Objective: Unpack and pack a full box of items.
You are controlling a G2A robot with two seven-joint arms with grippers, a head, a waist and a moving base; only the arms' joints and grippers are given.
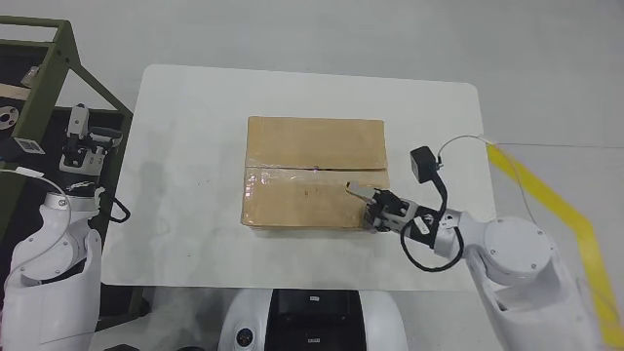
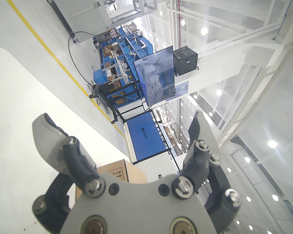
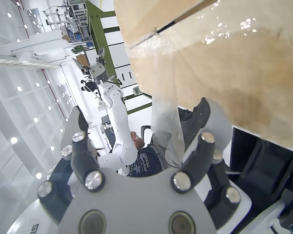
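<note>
Though taped shut along the seam, cardboard box [image 1: 314, 171]: middle of table [image 1: 185, 156], long axis side to side.
Right hand [image 1: 373, 205]: spread open at box's near right corner, loose tape strip [image 3: 164, 122] beside one finger, ungripped.
Left hand [image 2: 121, 120]: open, raised beyond table's left edge, well apart.
Nearer arm: right.

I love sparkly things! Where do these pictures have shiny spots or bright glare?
Right wrist view: little white glints sparkle on the clear tape across the box. Left wrist view: round ceiling lamps glare brightly, and the straight white beams look curved near the edge. Top view: soft, even light, with only a faint sheen on the tape.
</note>
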